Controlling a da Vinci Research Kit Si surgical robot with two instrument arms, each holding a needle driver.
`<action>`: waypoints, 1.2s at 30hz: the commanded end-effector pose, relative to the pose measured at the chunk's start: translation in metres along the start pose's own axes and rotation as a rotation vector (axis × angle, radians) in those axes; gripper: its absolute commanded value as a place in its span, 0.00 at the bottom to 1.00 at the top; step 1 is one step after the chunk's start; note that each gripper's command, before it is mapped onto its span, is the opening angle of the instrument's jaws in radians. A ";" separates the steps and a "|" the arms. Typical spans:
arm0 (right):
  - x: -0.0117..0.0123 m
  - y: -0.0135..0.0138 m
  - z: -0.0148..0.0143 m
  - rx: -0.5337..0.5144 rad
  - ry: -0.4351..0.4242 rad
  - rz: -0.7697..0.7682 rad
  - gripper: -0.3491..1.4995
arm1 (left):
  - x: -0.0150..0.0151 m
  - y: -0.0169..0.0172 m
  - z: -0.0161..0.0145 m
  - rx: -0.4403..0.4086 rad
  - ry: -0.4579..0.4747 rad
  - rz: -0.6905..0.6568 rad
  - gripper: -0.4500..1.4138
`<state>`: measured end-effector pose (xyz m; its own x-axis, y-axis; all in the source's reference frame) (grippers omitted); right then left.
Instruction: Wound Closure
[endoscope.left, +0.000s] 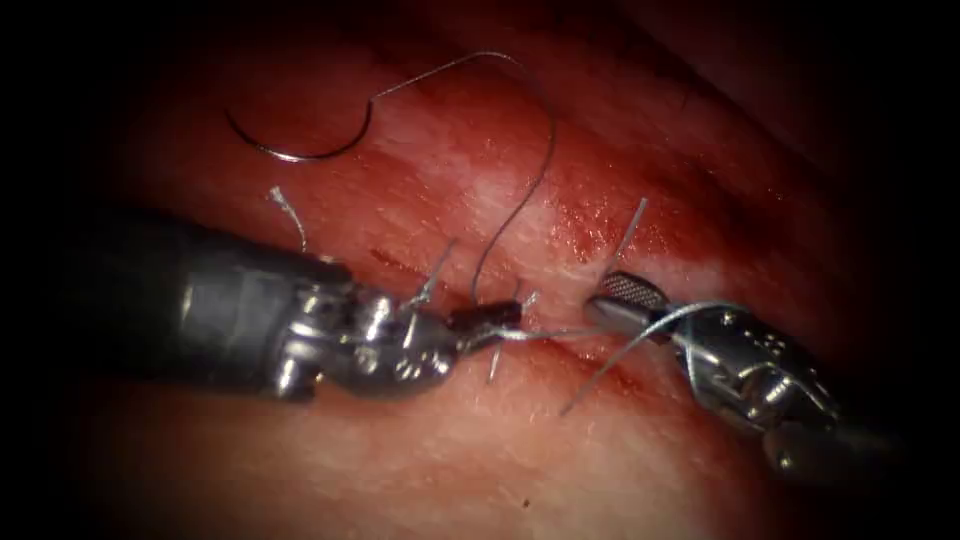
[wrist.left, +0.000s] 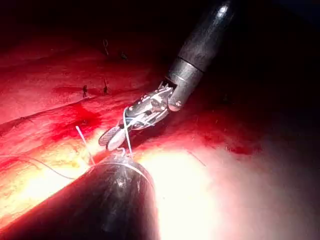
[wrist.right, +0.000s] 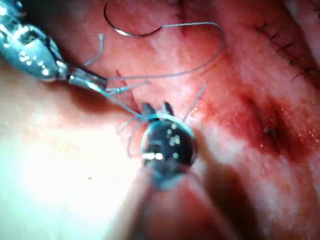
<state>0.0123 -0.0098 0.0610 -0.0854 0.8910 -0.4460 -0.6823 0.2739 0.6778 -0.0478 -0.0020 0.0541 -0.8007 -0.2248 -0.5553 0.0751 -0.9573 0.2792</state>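
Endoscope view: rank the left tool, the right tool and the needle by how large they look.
1. Left tool, end effector shut on the thread.
2. Right tool, thread looped around it.
3. Needle, lying free on the tissue.
Nearness to the camera may inflate both tools.

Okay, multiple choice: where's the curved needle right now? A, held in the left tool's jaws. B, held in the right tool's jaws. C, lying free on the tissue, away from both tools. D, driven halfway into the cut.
C: the needle lies loose on the tissue, apart from the left tool and the right tool.
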 end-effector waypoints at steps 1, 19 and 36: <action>-0.0008 0.0003 0.0006 -0.009 0.005 0.005 0.25 | 0.0003 0.0005 0.0007 0.000 0.000 0.001 0.00; 0.0003 0.0051 0.0022 -0.154 0.066 0.072 0.68 | 0.0004 0.0011 0.0033 0.012 -0.008 -0.004 0.00; 0.0005 0.0042 0.0052 -0.127 0.070 -0.029 0.00 | -0.0018 -0.0003 0.0039 0.009 -0.003 -0.042 0.00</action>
<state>0.0127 -0.0059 0.0659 -0.0888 0.8402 -0.5350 -0.7938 0.2647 0.5475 -0.0480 0.0002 0.0576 -0.8049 -0.1775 -0.5663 0.0311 -0.9655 0.2584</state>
